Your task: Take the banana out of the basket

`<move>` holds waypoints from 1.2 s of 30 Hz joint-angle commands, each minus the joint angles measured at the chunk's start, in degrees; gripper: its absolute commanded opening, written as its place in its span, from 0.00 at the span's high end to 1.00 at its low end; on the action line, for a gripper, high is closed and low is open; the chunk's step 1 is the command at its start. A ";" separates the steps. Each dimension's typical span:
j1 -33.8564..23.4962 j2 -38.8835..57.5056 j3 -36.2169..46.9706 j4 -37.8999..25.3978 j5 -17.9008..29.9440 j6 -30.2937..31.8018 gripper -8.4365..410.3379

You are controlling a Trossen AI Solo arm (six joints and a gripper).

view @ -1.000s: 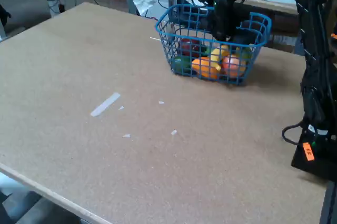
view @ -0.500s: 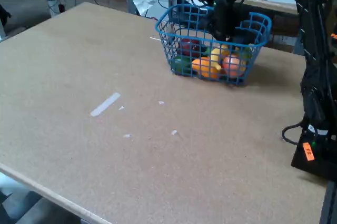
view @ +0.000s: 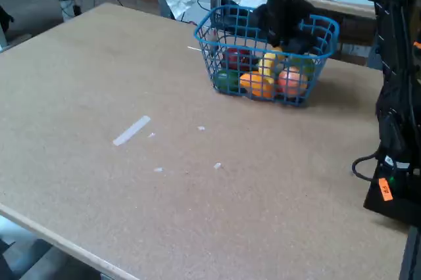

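A: Banana (view: pixel 268 65) – where?
B: Inside the basket (view: pixel 227 14), near the surface's (view: pixel 131 63) far edge, right of middle. Yellow, among orange fruit (view: pixel 253 84), pinkish fruit (view: pixel 290 81), red and green ones.
A: Claw (view: pixel 279 42)?
B: Directly over the banana, at rim height. A second ago it sat deeper; it has risen and the banana shows higher, more upright. Looks clenched on it, though the fingers are too dark to tell for certain.
A: Meaning?
B: Likely lift underway; banana not yet clear of the rim.
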 commanded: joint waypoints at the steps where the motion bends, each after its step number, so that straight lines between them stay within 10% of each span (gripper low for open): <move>1: 0.00 -0.59 0.04 0.98 1.27 0.15 0.87; 36: -1.01 -1.57 0.20 9.84 9.38 -1.70 0.87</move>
